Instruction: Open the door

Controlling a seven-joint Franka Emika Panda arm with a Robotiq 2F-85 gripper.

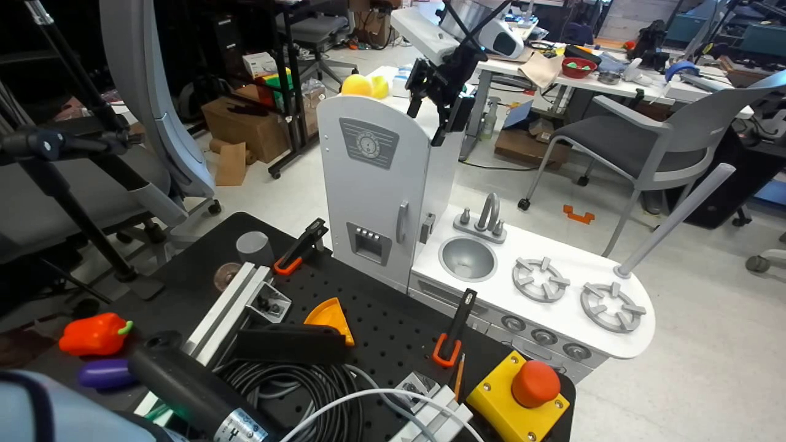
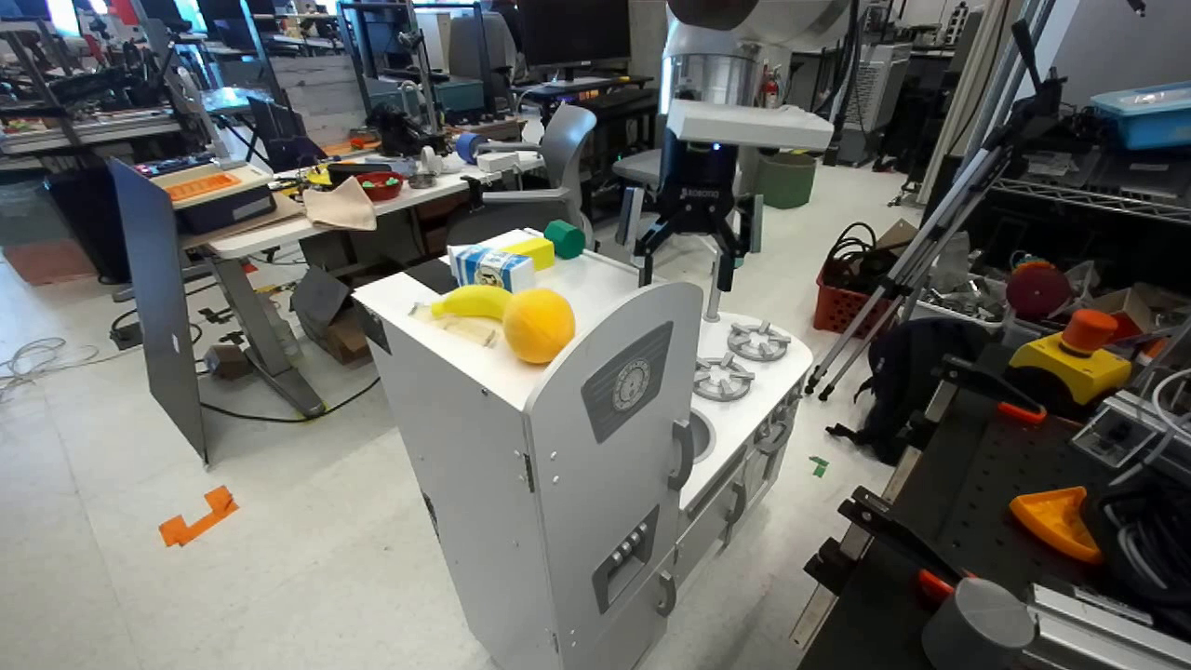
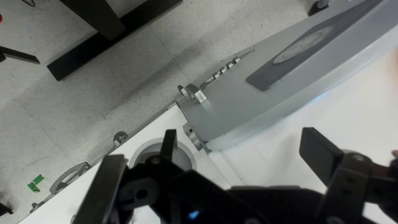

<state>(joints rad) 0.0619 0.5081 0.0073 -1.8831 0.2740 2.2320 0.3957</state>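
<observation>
The door (image 1: 381, 190) is the tall light-grey front panel of the toy kitchen's tower, with a dial inset at the top and a grey vertical handle (image 1: 402, 222). It looks shut against the tower. The door (image 2: 582, 465) and its handle (image 2: 682, 454) also show in another exterior view. In the wrist view the door (image 3: 230, 99) and handle (image 3: 196, 93) lie ahead of the jaws. My gripper (image 1: 427, 129) is open and empty, pointing down near the tower's curved top edge on the sink side. Its fingers are wide apart in the wrist view (image 3: 239, 132).
An orange (image 2: 539, 326), a banana (image 2: 473, 301) and a blue-white carton (image 2: 493, 268) lie on the tower's top. A low white counter with a sink (image 1: 468, 258), faucet (image 1: 489, 215) and burners stands beside the tower. A black pegboard table (image 1: 381, 307) with clamps stands before the door.
</observation>
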